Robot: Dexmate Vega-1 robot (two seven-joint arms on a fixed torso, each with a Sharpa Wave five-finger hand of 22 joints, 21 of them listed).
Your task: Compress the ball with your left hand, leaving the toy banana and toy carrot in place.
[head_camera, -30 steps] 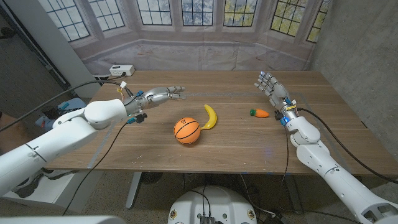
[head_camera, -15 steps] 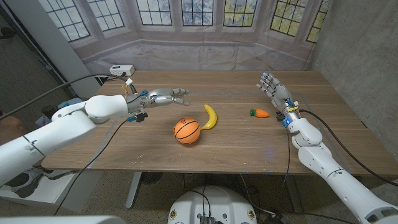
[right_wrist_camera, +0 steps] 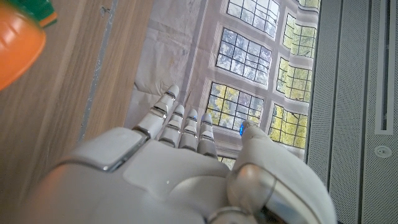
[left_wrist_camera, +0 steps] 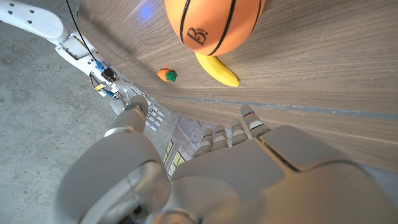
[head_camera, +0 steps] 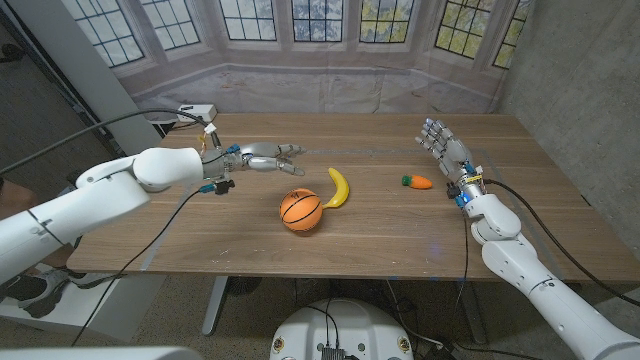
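An orange basketball-patterned ball (head_camera: 301, 210) (left_wrist_camera: 212, 23) sits near the table's middle. A yellow toy banana (head_camera: 339, 187) (left_wrist_camera: 216, 68) lies just right of it and further back, close to the ball. A small orange toy carrot (head_camera: 419, 182) (left_wrist_camera: 166, 74) (right_wrist_camera: 15, 37) lies further right. My left hand (head_camera: 270, 155) (left_wrist_camera: 205, 174) hovers open behind and left of the ball, fingers spread and pointing right, holding nothing. My right hand (head_camera: 443, 146) (right_wrist_camera: 174, 168) is open with fingers extended, just behind and right of the carrot.
A white power strip (head_camera: 196, 113) with cables lies at the table's back left corner. Black cables hang from both arms. The wooden table (head_camera: 400, 230) has bare surface in front of the ball and at the right.
My left hand has shifted slightly right and lower towards the table, staying open. The ball, banana and carrot have not moved; my right hand has shifted slightly right.
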